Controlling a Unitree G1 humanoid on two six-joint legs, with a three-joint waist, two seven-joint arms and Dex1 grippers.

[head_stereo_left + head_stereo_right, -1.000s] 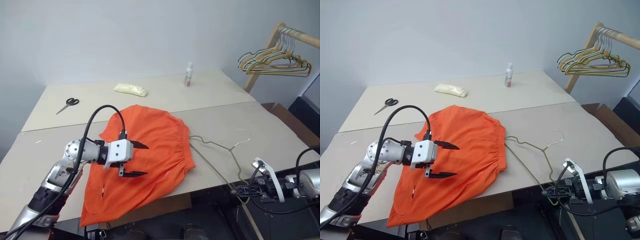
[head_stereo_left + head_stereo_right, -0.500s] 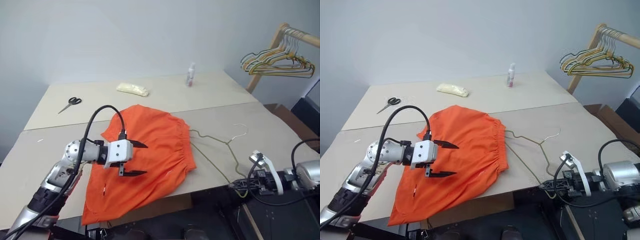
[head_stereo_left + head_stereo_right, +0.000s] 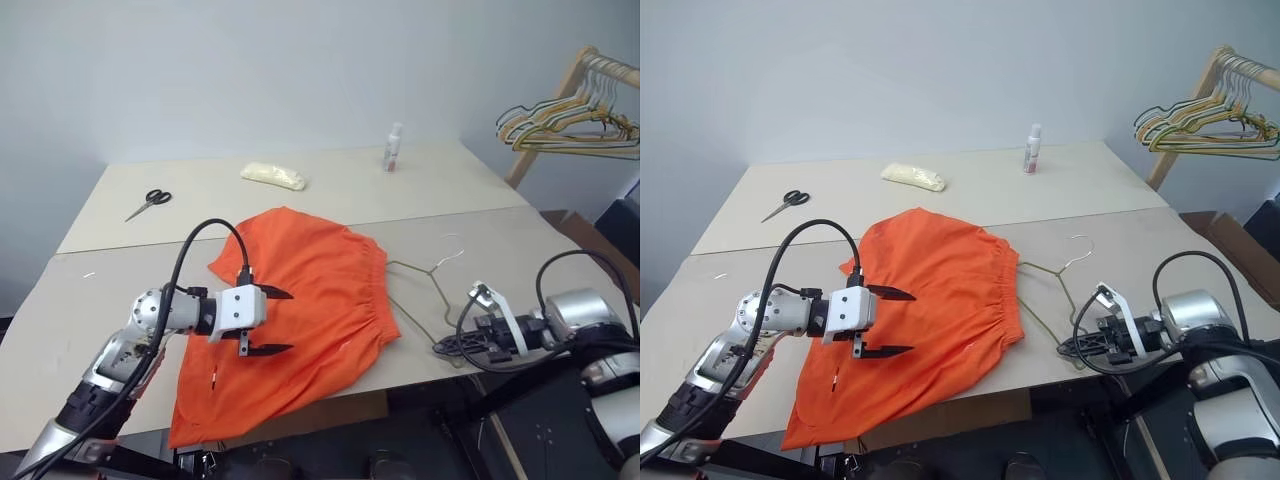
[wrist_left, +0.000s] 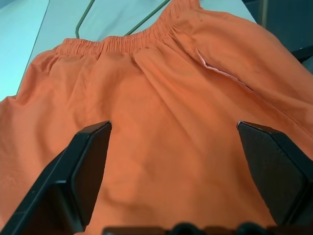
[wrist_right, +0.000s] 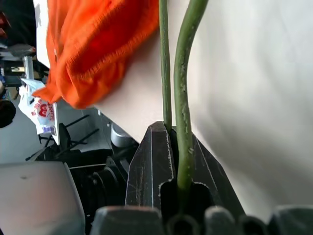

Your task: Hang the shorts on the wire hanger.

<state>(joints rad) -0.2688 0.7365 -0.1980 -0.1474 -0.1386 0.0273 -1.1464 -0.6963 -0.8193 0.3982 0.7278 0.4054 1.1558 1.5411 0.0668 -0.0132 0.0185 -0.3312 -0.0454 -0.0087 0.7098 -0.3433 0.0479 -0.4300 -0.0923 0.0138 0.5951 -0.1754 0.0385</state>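
The orange shorts [image 3: 310,290] lie flat on the table, waistband toward the right and one leg hanging over the front edge. My left gripper [image 3: 290,321] hovers just above the middle of them, open, with nothing between its fingers [image 4: 88,166]. Right of the waistband lies the thin wire hanger [image 3: 437,300], its hook pointing toward the back of the table. At the table's front edge my right gripper [image 3: 447,348] is shut on the hanger's near corner. In the right wrist view the wire [image 5: 188,58] runs out from between the shut fingers.
Scissors [image 3: 148,203], a pale yellow packet [image 3: 273,176] and a small white bottle [image 3: 393,147] lie along the back of the table [image 3: 120,290]. At the far right, a wooden rack carries bunched hangers [image 3: 570,125]. A cardboard box [image 3: 600,240] stands beside the table.
My right gripper has moved in over the table, sliding the held hanger closer to the shorts' waistband. The left gripper has stayed in place. The view has shifted a little.
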